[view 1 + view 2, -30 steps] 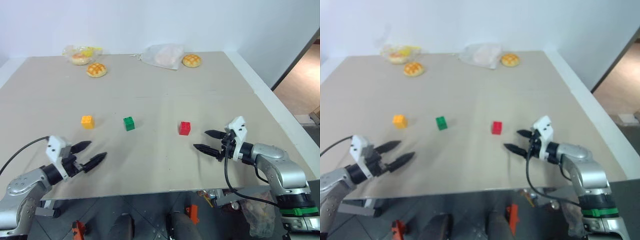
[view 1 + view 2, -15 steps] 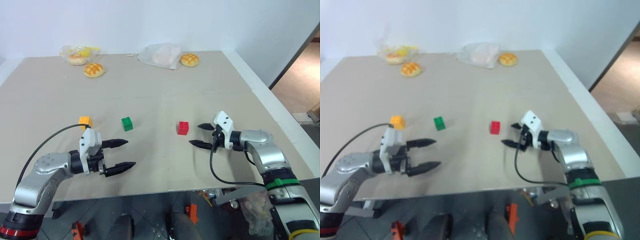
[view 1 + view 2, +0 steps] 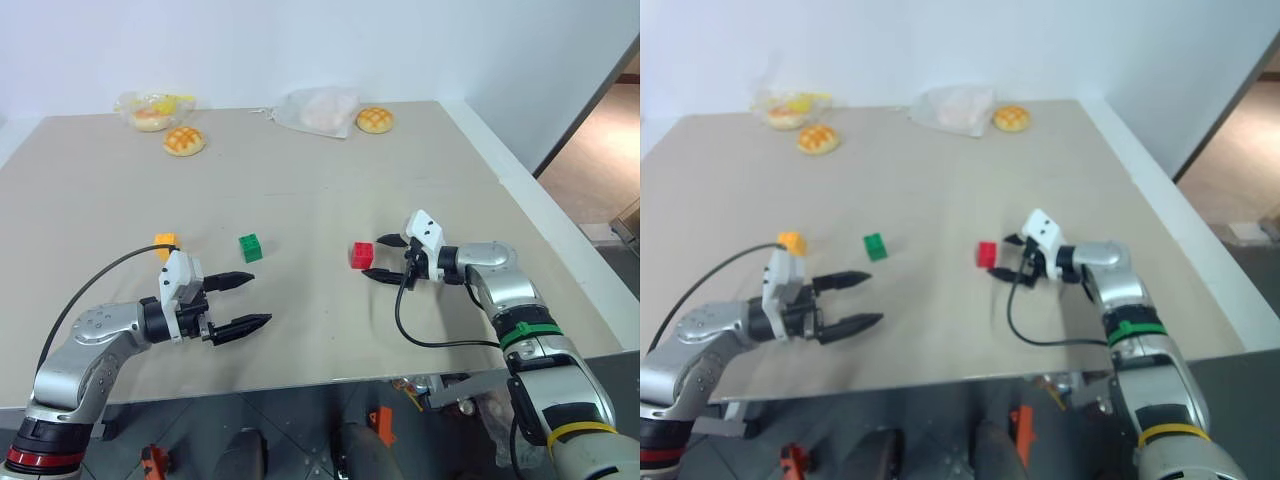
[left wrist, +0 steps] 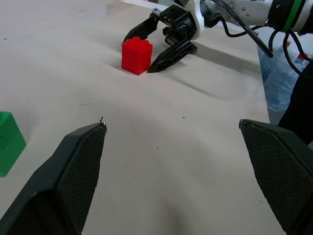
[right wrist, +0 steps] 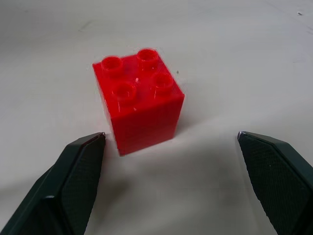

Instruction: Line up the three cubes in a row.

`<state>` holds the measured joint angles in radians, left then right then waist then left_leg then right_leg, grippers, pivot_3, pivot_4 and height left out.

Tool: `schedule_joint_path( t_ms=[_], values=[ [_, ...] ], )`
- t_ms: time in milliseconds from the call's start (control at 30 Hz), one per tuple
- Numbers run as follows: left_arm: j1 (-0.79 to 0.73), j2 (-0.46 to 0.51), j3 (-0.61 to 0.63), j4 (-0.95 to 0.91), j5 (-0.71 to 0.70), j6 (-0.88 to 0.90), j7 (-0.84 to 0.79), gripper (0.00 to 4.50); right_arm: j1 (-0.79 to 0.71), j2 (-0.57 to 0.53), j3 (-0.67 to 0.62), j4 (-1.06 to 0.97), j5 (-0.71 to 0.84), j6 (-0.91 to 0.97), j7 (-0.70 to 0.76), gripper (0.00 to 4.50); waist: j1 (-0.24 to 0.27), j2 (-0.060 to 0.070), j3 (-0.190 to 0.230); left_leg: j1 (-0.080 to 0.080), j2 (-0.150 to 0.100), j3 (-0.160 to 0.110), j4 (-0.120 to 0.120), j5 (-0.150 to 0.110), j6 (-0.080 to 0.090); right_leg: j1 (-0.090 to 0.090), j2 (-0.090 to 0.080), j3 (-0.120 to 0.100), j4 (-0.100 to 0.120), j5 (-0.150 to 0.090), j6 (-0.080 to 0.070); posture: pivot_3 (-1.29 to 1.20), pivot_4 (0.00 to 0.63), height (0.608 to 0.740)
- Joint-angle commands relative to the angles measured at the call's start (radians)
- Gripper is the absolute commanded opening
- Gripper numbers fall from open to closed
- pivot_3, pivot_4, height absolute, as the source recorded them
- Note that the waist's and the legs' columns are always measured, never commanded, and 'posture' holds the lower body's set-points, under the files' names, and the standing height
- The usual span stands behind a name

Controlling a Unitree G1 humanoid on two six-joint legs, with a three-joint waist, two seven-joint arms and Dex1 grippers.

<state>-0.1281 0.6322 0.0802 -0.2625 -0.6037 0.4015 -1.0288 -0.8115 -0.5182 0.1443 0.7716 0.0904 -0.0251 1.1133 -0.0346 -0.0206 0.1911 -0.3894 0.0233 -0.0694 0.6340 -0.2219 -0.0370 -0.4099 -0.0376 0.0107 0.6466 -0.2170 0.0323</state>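
Right gripper [image 3: 381, 258] spread wide, fingertips just right of the red cube [image 3: 362, 255], seemingly not touching. Left gripper [image 3: 248, 300] also spread, empty, hovering low over the table [image 3: 330, 190] below the green cube [image 3: 250, 247]. Orange-yellow cube [image 3: 165, 241] sits left of green, partly behind the left wrist. Cubes roughly in a row.

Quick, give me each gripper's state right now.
Left gripper: open, holding nothing.
Right gripper: open, fingertips either side of the red cube, not gripping it.
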Motion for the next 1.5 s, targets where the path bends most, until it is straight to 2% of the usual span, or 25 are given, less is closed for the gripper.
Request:
schedule_joint_path(
  t_ms=[33, 167, 200, 233, 500, 700, 900, 1000, 1233, 1500],
  values=[
    [0.004, -0.003, 0.025, -0.028, -0.02, -0.002, 0.008, 4.49, -0.038, 0.01, -0.009, 0.012, -0.005, -0.028, 0.019, 4.5, -0.001, 0.0, 0.0, 0.0, 0.0, 0.0, 0.0, 0.0, 0.0, 0.0, 0.0, 0.0, 0.0, 0.0, 0.0, 0.0, 0.15, 0.74],
    [0.016, 0.002, 0.026, -0.03, -0.017, -0.004, 0.016, 4.49, -0.045, 0.025, -0.011, 0.025, -0.003, -0.033, 0.042, 4.5, -0.005, 0.0, 0.0, 0.0, 0.0, 0.0, 0.0, 0.0, 0.0, 0.0, 0.0, 0.0, 0.0, 0.0, 0.0, 0.0, 0.15, 0.74],
    [0.019, 0.002, 0.027, -0.03, -0.018, -0.003, 0.018, 4.5, -0.043, 0.028, -0.012, 0.025, -0.002, -0.034, 0.047, 4.1, -0.006, 0.0, 0.0, 0.0, 0.0, 0.0, 0.0, 0.0, 0.0, 0.0, 0.0, 0.0, 0.0, 0.0, 0.0, 0.0, 0.15, 0.74],
    [0.021, 0.002, 0.028, -0.03, -0.019, -0.003, 0.02, 4.5, -0.042, 0.03, -0.012, 0.026, -0.001, -0.034, 0.051, 3.95, -0.007, 0.0, 0.0, 0.0, 0.0, 0.0, 0.0, 0.0, 0.0, 0.0, 0.0, 0.0, 0.0, 0.0, 0.0, 0.0, 0.15, 0.74],
    [0.019, 0.003, 0.026, -0.009, -0.012, -0.006, 0.032, 4.5, -0.022, 0.03, -0.029, 0.001, 0.024, -0.01, 0.102, 1.24, -0.008, 0.0, 0.0, 0.0, 0.0, 0.0, 0.0, 0.0, 0.0, 0.0, 0.001, 0.001, 0.0, 0.0, 0.0, 0.0, 0.15, 0.74],
    [0.026, 0.023, 0.039, 0.033, -0.019, -0.002, 0.007, 4.5, 0.021, 0.017, -0.011, -0.082, 0.03, 0.05, 0.13, 1.22, -0.008, 0.0, 0.0, 0.0, 0.001, 0.0, 0.0, 0.0, 0.0, 0.0, 0.001, 0.001, 0.0, 0.0, 0.0, 0.0, 0.15, 0.74],
    [0.015, 0.044, 0.058, 0.074, -0.031, 0.013, -0.026, 4.5, 0.123, -0.005, 0.026, -0.389, 0.117, 0.179, 0.272, 1.22, -0.008, 0.001, 0.001, 0.0, 0.002, 0.0, 0.0, 0.0, 0.0, -0.001, 0.002, 0.001, 0.001, 0.0, -0.001, 0.0, 0.15, 0.74],
    [0.005, 0.041, 0.056, 0.078, -0.029, 0.02, -0.026, 4.5, 0.131, -0.008, 0.042, -0.445, 0.119, 0.175, 0.295, 1.22, -0.009, 0.001, 0.001, 0.0, 0.003, 0.001, 0.0, 0.0, 0.0, -0.002, 0.003, 0.001, 0.001, 0.0, -0.001, 0.0, 0.15, 0.74],
    [0.006, 0.038, 0.057, 0.059, -0.03, 0.037, -0.026, 4.5, 0.105, -0.006, 0.091, -0.331, 0.069, 0.056, 0.352, 1.22, -0.009, 0.001, 0.001, 0.001, 0.004, 0.001, 0.0, 0.0, 0.0, -0.001, 0.005, 0.002, 0.001, 0.001, -0.002, 0.0, 0.15, 0.74],
    [0.056, 0.047, 0.084, 0.0, -0.045, 0.06, -0.008, 4.5, 0.007, -0.036, 0.116, -0.046, -0.018, -0.138, 0.387, 1.22, -0.01, 0.001, 0.001, 0.001, 0.004, 0.001, 0.0, 0.0, 0.0, -0.001, 0.005, 0.003, 0.001, 0.002, -0.002, 0.0, 0.15, 0.74]
  ],
)
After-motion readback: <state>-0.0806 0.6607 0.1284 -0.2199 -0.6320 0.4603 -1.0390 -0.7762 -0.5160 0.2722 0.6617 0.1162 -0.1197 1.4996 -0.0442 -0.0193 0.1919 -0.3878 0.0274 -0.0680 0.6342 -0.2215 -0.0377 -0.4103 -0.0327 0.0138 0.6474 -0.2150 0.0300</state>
